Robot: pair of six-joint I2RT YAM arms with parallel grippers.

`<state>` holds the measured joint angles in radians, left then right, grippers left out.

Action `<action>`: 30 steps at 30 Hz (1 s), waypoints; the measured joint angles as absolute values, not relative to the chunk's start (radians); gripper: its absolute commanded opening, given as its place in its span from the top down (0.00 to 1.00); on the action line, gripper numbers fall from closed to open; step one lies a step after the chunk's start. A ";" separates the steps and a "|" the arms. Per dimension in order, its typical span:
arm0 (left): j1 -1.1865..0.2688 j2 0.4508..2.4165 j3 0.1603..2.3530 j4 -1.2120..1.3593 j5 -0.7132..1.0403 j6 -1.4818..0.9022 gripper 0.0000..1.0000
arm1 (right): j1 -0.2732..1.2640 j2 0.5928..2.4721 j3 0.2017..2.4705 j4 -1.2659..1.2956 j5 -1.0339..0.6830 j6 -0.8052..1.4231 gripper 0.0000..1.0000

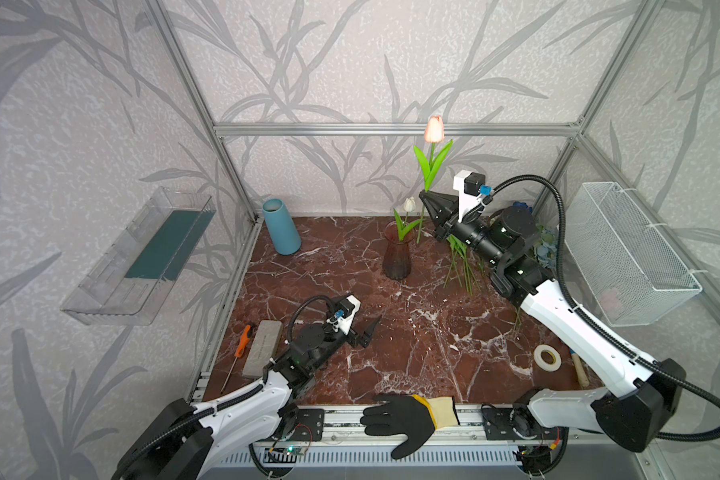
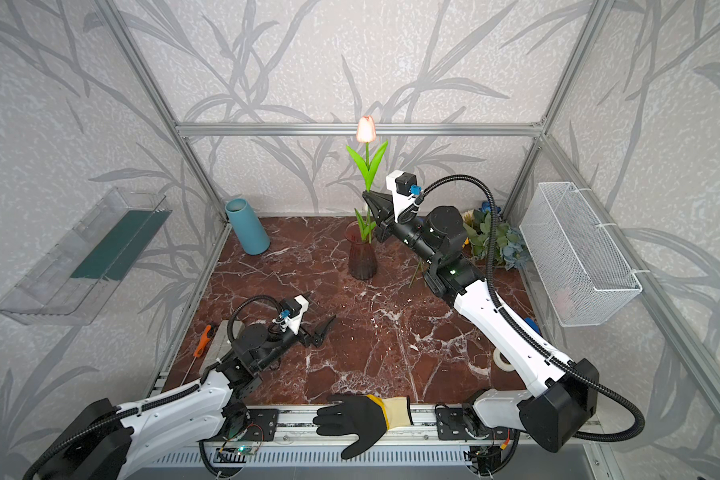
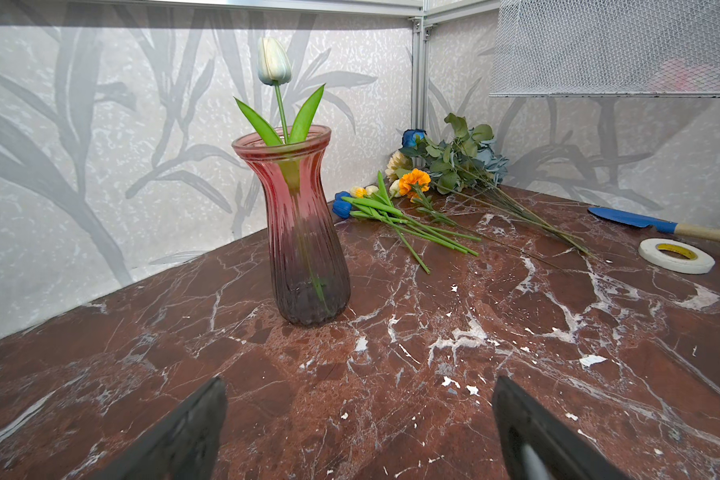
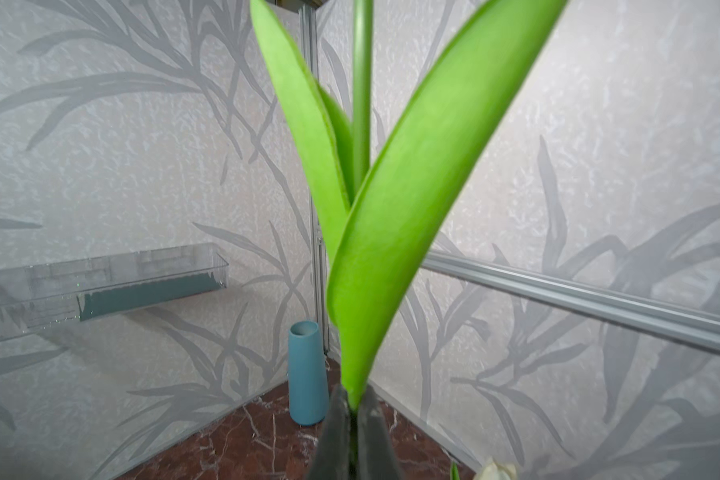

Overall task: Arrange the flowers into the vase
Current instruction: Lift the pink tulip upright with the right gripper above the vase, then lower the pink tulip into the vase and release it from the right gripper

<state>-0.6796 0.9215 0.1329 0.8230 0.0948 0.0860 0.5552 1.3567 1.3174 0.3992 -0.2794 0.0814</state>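
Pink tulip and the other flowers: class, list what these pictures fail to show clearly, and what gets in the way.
- Pink tulip: in the right wrist view its bloom is cut off by the top edge; only stem and leaves show.
- Loose flowers: in both top views the right arm hides most of the pile.
- Wire basket: something pink inside, blurred by the mesh, cannot be identified.

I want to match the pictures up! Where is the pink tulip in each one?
In a top view: the pink tulip is high up, right of middle, stem pinched in the right gripper.
In a top view: the bloom is high up, near the middle.
Left wrist: not in it.
Right wrist: only its green leaves and stem, filling the middle; bloom cut off.
Shared landmark: the blue vase, in every view but the left wrist.
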 measured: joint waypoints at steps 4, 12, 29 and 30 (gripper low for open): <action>-0.680 0.921 0.133 0.823 0.095 0.086 0.01 | 0.562 1.470 1.374 0.462 -0.230 0.075 1.00; -0.680 0.923 0.133 0.821 0.087 0.087 0.01 | 0.562 1.677 1.413 0.498 -0.130 0.070 1.00; -0.680 0.908 0.133 0.813 0.070 0.087 0.01 | 0.562 1.804 1.370 0.558 -0.068 0.027 1.00; -0.680 0.908 0.133 0.812 0.070 0.087 0.01 | 0.562 1.806 1.363 0.558 -0.068 0.027 0.99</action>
